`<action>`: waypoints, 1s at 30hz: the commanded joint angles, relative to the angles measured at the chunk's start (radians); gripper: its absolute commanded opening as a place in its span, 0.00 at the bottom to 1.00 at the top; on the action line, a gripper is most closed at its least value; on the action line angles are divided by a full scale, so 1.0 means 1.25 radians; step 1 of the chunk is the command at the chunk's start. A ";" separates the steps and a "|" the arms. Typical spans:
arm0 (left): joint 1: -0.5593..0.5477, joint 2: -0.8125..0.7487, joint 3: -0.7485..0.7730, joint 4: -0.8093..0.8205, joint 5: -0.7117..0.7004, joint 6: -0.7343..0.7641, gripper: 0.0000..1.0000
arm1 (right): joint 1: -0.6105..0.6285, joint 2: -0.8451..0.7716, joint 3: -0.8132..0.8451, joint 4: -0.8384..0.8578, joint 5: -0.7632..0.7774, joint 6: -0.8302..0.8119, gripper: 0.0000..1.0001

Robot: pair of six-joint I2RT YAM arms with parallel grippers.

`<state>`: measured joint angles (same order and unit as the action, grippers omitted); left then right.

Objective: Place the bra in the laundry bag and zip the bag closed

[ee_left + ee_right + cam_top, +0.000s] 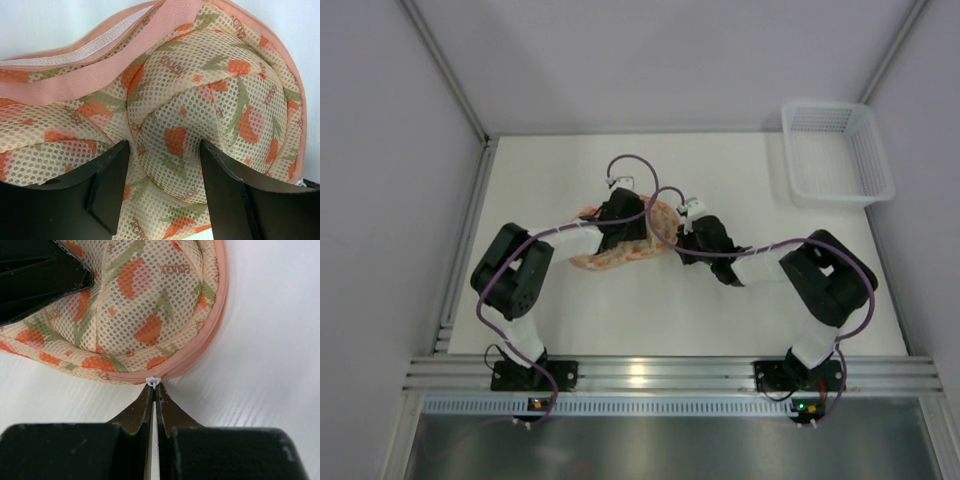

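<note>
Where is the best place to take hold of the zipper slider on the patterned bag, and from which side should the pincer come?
Grip the small white zipper pull that sticks out from the pink rim of the laundry bag. Come from the open table side, facing the rim: the tab points outward there, as the right pincer now pinches it.

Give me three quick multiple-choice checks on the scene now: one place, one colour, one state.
1. Where is the basket?
A. far right corner
B. near left corner
C. between the arms

2. What colour is the bag rim?
A. blue
B. pink
C. black

3. What is the right gripper doing?
A. wide open
B. pinching the zipper pull
C. holding the basket

Key: 1 A, top view shows it there; 2 B, pink edging in both wrist views; 3 B, its fingertips meet on the white pull.
</note>
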<state>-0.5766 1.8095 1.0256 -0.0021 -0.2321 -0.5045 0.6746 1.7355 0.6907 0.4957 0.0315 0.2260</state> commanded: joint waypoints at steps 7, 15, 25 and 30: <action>0.001 -0.017 -0.069 -0.006 0.149 0.186 0.59 | -0.082 -0.019 0.075 -0.108 0.012 -0.077 0.00; 0.008 -0.018 -0.046 0.019 0.249 0.347 0.59 | -0.111 -0.075 0.046 -0.173 0.003 -0.048 0.00; 0.107 0.074 0.107 -0.066 0.542 0.449 0.59 | 0.004 -0.153 -0.085 -0.079 0.088 0.101 0.00; 0.108 0.096 0.157 -0.082 0.595 0.548 0.59 | 0.080 -0.149 -0.116 -0.046 0.129 0.180 0.00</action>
<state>-0.4427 1.9015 1.1606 -0.0544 0.4412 0.0677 0.7235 1.5703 0.5568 0.3786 0.1310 0.3637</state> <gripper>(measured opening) 0.591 0.009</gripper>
